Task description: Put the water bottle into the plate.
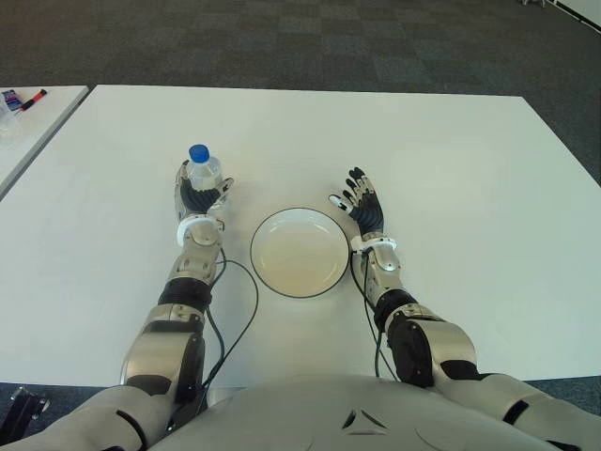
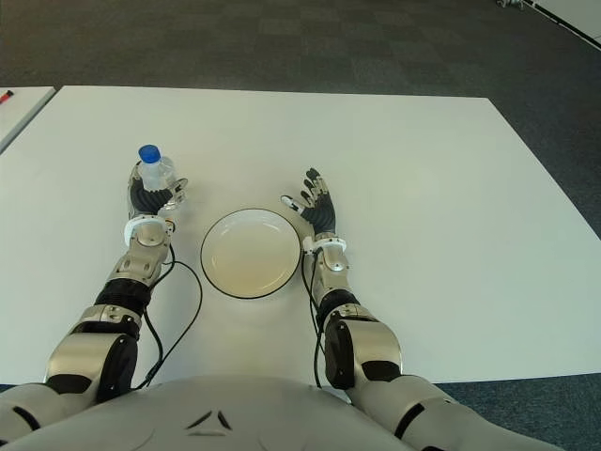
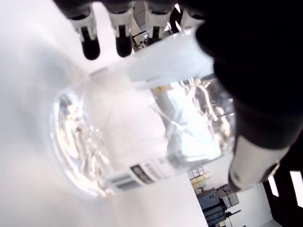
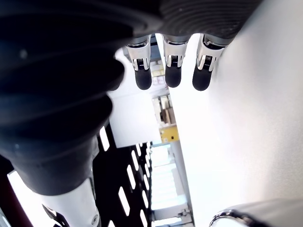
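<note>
A clear water bottle (image 1: 204,173) with a blue cap stands upright on the white table (image 1: 451,169), left of the plate. My left hand (image 1: 200,199) is cupped around its lower part. In the left wrist view the bottle (image 3: 156,132) fills the space between the straight fingers (image 3: 120,38) and the thumb (image 3: 265,109), which are not closed on it. The white plate (image 1: 299,252) with a dark rim lies at the table's near middle and holds nothing. My right hand (image 1: 364,202) shows just right of the plate with its fingers (image 4: 173,71) spread, holding nothing.
A black cable (image 1: 252,303) loops over the table by my left forearm. A second white table (image 1: 38,132) at the far left carries a red marker (image 1: 34,97). Dark carpet lies beyond the far edge.
</note>
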